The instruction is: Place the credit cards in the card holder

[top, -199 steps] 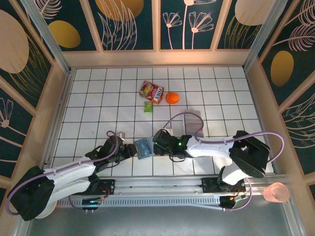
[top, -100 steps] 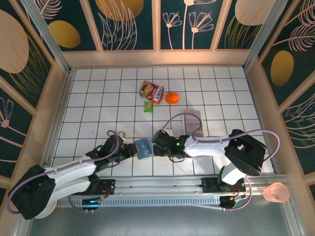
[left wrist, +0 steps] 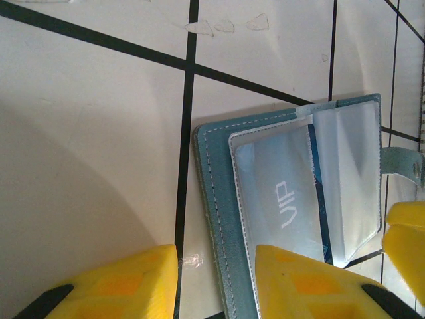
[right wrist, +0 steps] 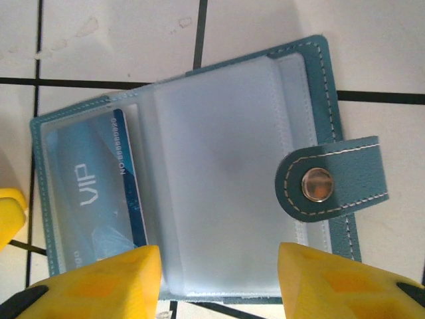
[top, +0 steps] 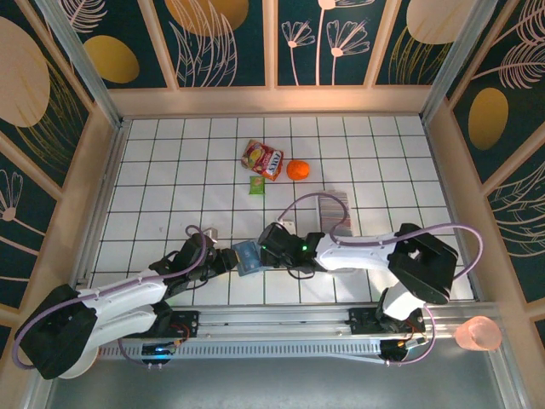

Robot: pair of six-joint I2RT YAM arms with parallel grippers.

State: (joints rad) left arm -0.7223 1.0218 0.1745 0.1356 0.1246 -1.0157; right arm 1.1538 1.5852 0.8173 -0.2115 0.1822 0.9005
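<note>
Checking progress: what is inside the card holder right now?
One blue VIP card is tucked into the open card holder; the clear sleeve beside it looks empty. Sleeves underneath are covered.

Overhead, lower centre, the wallet (top: pixel 248 256) is partly covered by the left gripper (top: pixel 226 258) and right gripper (top: pixel 266 251); what lies in the clear tray (top: pixel 335 198) is too small to tell. In the left wrist view, the blue card (left wrist: pixel 317 193) runs under a yellow finger (left wrist: pixel 299 282) cut off at the bottom edge.
</note>
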